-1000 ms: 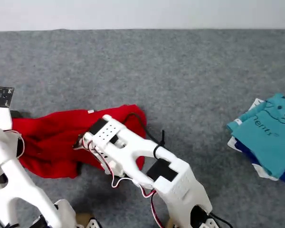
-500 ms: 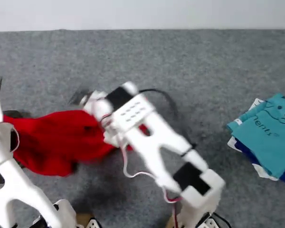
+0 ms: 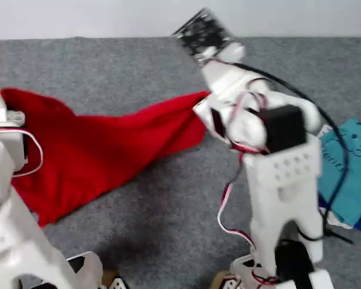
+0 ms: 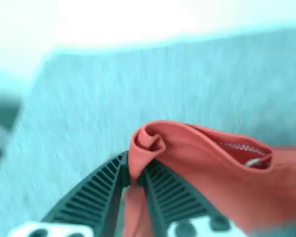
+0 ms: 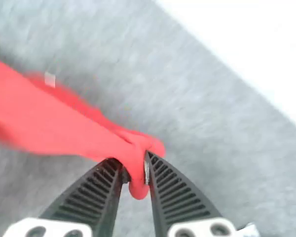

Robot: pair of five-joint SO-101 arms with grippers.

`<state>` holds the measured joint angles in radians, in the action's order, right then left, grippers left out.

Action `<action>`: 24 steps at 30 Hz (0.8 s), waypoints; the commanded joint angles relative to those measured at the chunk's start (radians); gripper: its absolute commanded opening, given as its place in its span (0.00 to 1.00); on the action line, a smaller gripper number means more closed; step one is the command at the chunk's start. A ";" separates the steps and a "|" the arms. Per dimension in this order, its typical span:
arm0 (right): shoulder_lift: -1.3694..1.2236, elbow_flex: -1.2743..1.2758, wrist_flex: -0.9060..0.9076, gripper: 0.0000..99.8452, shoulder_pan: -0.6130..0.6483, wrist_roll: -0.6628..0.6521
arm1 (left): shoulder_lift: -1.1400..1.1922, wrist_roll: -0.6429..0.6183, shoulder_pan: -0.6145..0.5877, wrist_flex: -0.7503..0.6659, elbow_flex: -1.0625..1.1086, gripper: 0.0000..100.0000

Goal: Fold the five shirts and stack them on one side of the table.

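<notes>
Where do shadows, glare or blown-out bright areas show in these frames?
High view: even light, just a faint shadow on the table along the shirt's near edge. Left wrist view: a blown-out white zone beyond the table, past the left claw. Right wrist view: a plain white corner beyond the table edge; no glare on the right claw.

The tabletop (image 3: pixel 126 66) is spanned midway by the stretched red shirt (image 3: pixel 102 150); bare room is found behind it, and one edge is blocked by the folded stack (image 3: pixel 349 180).

Right end effector (image 5: pixel 133 174) swung up and rightward, stretching red shirt (image 3: pixel 102 150) out; left end effector (image 4: pixel 133 178) raised opposite corner.
</notes>
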<state>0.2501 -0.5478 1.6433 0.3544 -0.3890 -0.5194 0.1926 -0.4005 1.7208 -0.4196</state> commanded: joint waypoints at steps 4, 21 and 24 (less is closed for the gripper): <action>0.117 -0.209 -0.015 0.01 -0.059 -0.008 | -0.026 -0.008 0.035 0.003 -0.326 0.00; 0.423 -0.348 0.073 0.01 -0.242 -0.084 | -0.026 0.006 0.034 0.009 -0.828 0.00; 0.440 -0.344 0.153 0.01 -0.243 -0.104 | -0.021 0.040 0.034 0.018 -0.808 0.00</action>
<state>0.6843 -0.8777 1.7415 0.1243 -0.4687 -0.5501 0.2048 -0.3744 1.7269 -1.2390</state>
